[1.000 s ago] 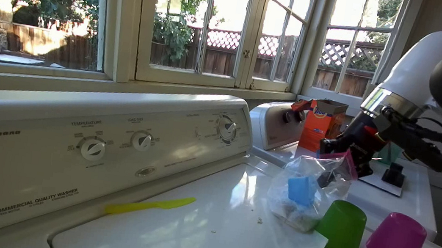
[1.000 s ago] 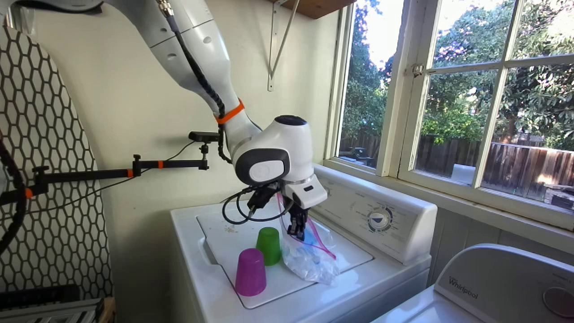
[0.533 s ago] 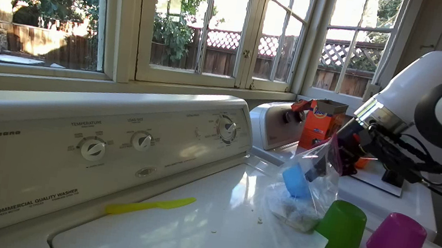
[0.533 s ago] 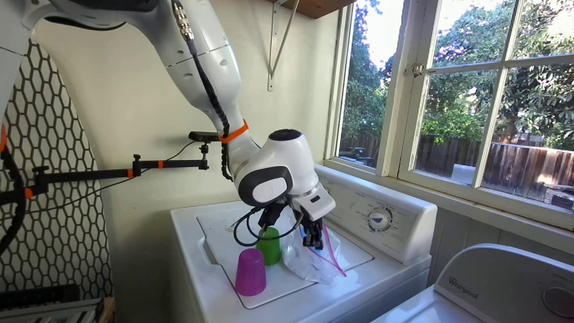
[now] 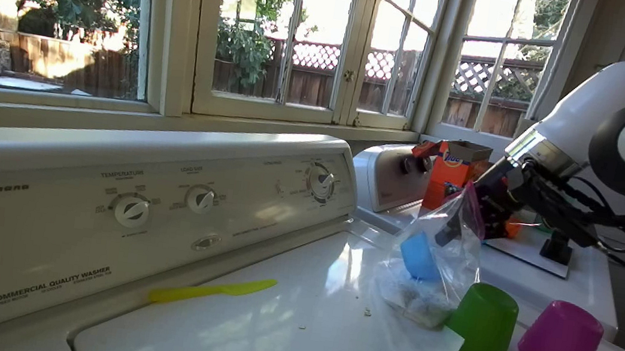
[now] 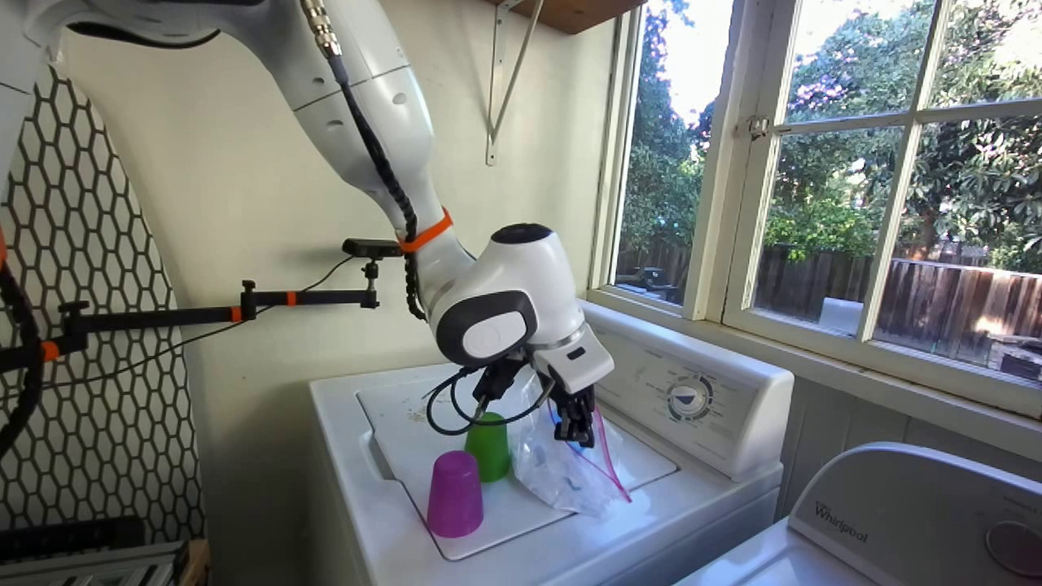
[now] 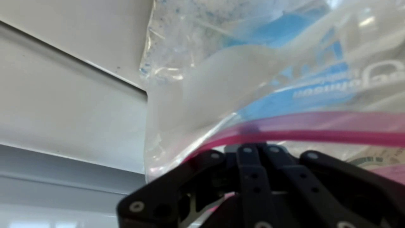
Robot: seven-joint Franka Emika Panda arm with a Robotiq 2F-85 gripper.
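A clear zip bag with a pink-edged mouth stands on the white washer lid, whitish powder in its bottom. Through the film, a blue scoop shows tilted above the powder. My gripper reaches in at the bag's mouth, its shut fingers seen through the plastic, a little apart from the scoop. In an exterior view, the gripper is over the bag. In the wrist view, the pink zip strip crosses in front of the gripper and hides its very tips; I see nothing between them.
Upturned green and magenta cups stand beside the bag. A yellow plastic knife lies by the control panel. An orange Tide box stands on the neighbouring machine. Small grains are scattered on the lid.
My gripper has tilted and shifted rightward and down in an exterior view, then risen slightly. The bag's mouth has been drawn up around it, and the blue scoop has tipped over. The fingers stayed shut.
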